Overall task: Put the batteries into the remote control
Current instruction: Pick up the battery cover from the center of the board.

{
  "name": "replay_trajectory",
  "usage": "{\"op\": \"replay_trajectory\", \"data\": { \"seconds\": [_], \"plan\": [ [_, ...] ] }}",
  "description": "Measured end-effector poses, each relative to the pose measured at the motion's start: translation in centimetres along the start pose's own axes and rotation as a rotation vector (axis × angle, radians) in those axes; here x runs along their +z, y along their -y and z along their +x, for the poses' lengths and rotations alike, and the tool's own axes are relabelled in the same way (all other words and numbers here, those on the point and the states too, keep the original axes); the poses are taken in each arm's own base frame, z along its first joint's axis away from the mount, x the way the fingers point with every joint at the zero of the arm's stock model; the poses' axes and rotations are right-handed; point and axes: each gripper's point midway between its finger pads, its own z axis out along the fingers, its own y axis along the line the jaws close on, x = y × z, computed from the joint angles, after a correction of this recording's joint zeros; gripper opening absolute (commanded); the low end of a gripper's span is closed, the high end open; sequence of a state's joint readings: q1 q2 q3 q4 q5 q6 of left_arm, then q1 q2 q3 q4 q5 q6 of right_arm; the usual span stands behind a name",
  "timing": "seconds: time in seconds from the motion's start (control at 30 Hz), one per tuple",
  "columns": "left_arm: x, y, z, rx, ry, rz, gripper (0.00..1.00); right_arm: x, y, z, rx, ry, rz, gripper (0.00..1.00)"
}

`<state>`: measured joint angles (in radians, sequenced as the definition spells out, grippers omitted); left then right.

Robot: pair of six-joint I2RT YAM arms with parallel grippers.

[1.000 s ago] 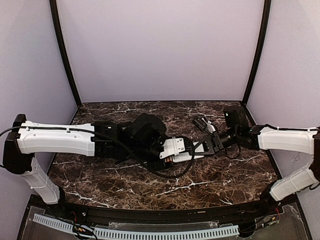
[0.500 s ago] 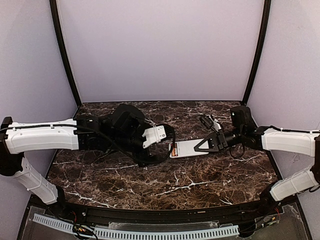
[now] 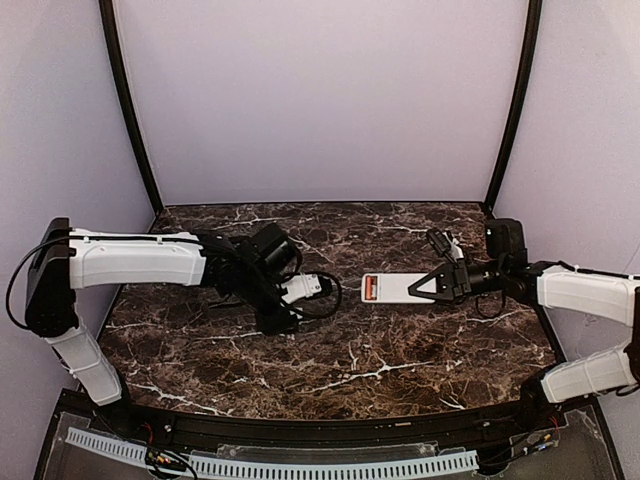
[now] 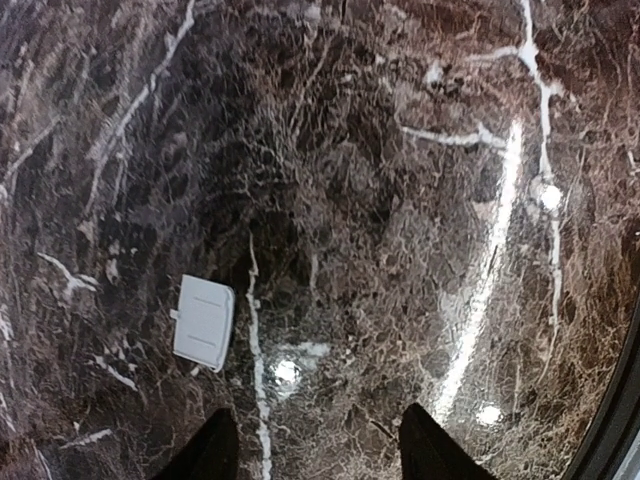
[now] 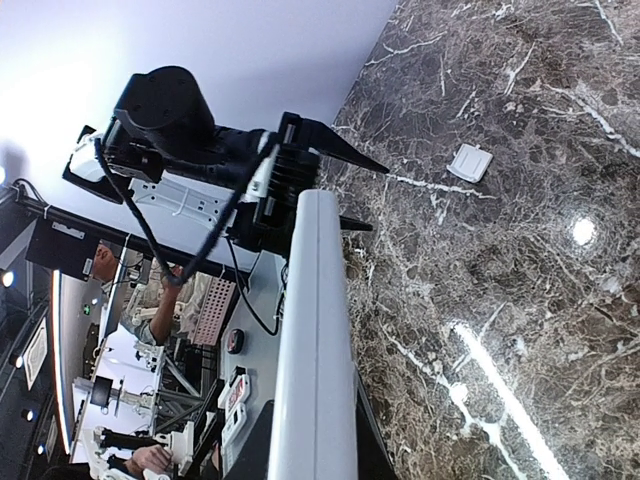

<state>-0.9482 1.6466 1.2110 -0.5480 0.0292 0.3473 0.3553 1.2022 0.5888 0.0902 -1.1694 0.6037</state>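
Holding slim white rectangular plastic remote control [image 3: 390, 288], back upward, at 3 o'clock of dark veined marble table [image 3: 400, 370]: right gripper [image 3: 425, 287], clamped on its 3 o'clock end. Left gripper [image 4: 320, 445]: fingers apart, empty. Handling, judged: light, rigid, slippery; grasp long edges, mid-body.

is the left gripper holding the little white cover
No, the left gripper is open with only table between its fingers, and the white cover lies flat on the marble ahead of them.
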Motion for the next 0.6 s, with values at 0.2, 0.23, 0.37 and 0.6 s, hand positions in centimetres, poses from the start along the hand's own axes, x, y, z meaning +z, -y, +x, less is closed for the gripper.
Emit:
{"op": "replay_trajectory", "data": {
  "seconds": [0.2, 0.23, 0.37, 0.6],
  "plan": [
    [3.5, -0.8, 1.9, 0.045, -0.15, 0.0, 0.4, -0.2, 0.5, 0.1, 0.007, 0.008, 0.012, 0.0],
    [3.9, -1.0, 1.9, 0.053, -0.161, -0.005, 0.39, -0.2, 0.6, 0.3, 0.01, 0.008, 0.014, 0.0],
    [5.4, -1.8, 2.5, 0.071, -0.198, -0.022, 0.38, -0.1, 1.3, 0.8, 0.026, 0.004, 0.023, 0.0],
    [6.6, -4.0, 3.5, 0.063, -0.226, -0.047, 0.34, 0.4, 3.3, 1.5, 0.083, -0.024, 0.041, 0.0]
  ]
}}
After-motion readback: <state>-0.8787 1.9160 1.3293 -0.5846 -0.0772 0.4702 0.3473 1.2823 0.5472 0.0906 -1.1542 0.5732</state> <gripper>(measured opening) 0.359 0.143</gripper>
